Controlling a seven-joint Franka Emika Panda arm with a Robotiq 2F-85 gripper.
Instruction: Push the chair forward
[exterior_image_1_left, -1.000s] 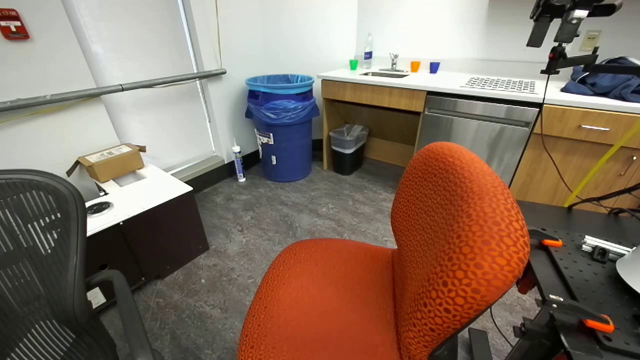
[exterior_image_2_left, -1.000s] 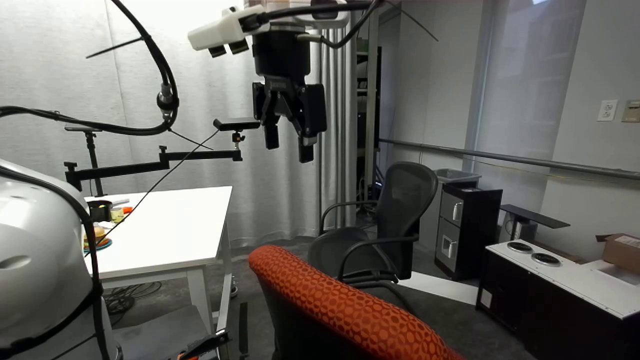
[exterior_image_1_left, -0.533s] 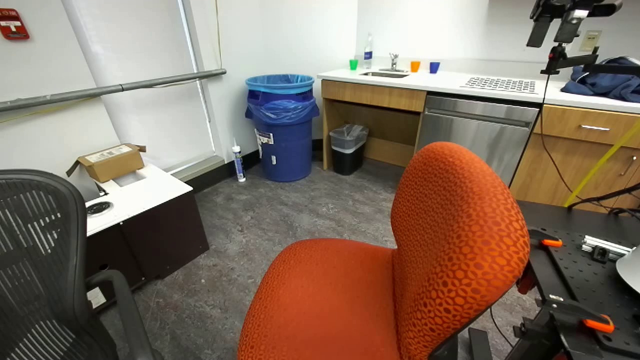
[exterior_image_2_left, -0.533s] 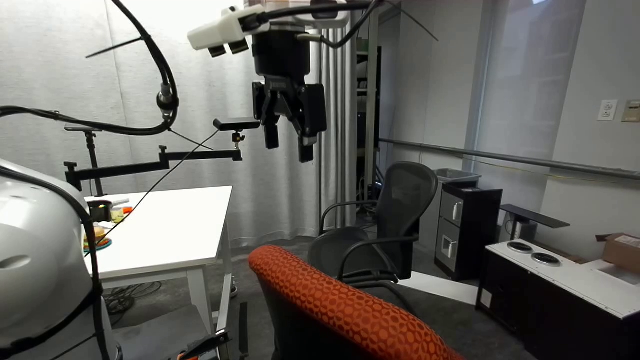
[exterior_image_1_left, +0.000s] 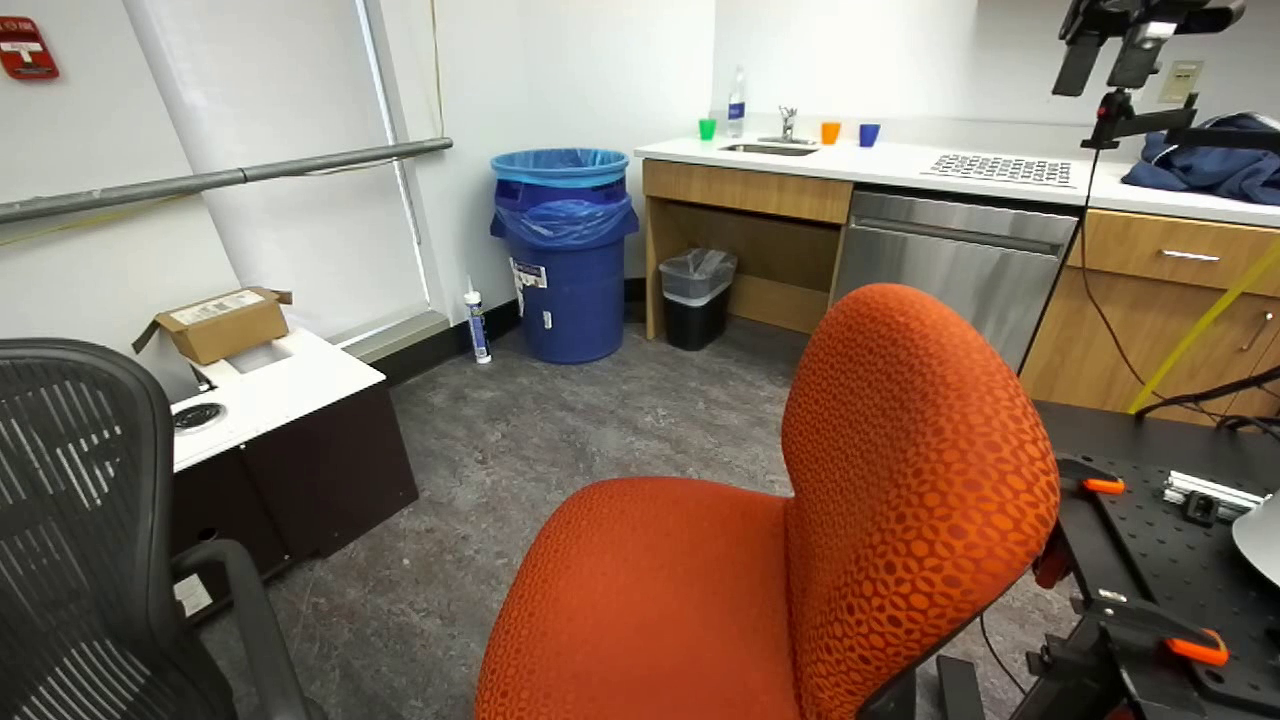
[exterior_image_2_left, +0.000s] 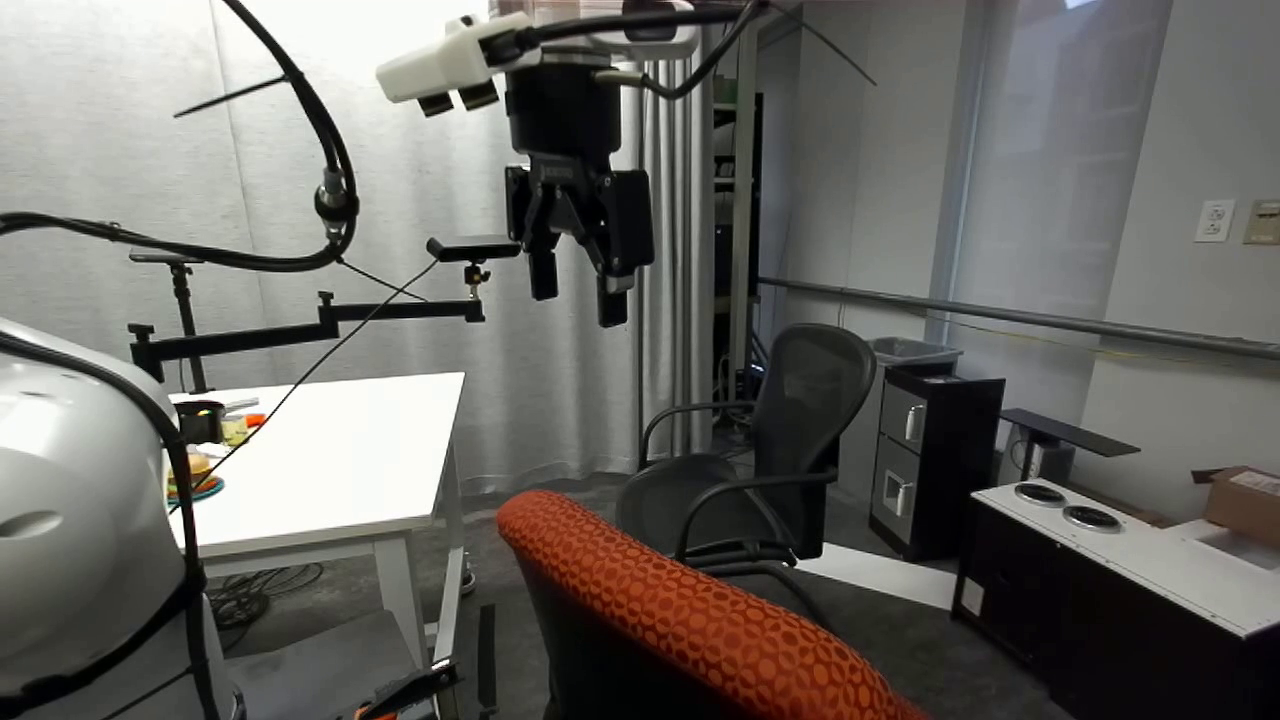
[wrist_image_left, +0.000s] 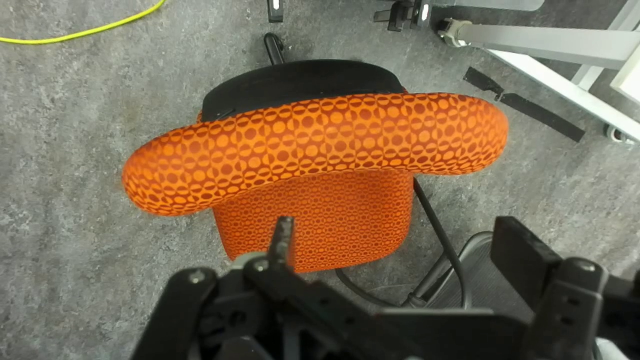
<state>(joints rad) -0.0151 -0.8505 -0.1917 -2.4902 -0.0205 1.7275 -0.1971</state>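
Observation:
The chair (exterior_image_1_left: 910, 480) has an orange-red patterned seat and a rounded backrest. It is upright, with its backrest beside the black table in an exterior view. The top of its backrest (exterior_image_2_left: 690, 620) shows in the foreground of an exterior view. In the wrist view, the backrest's top edge (wrist_image_left: 320, 145) lies across the middle, with the seat below it. My gripper (exterior_image_2_left: 578, 288) points down, high above the chair and apart from it. Its two fingers are spread with nothing between them. The gripper also shows in the wrist view (wrist_image_left: 400, 240) and at the top right of an exterior view (exterior_image_1_left: 1103, 70).
A black mesh office chair (exterior_image_2_left: 815, 400) stands near the orange chair, on its seat side. A white table (exterior_image_2_left: 350, 460) stands beside the arm. A low white-topped cabinet (exterior_image_1_left: 300, 390) stands by the wall. A black table (exterior_image_1_left: 1180, 560) stands behind the backrest.
My gripper is very slightly lower than before. Its fingers are still spread. The chair has not moved.

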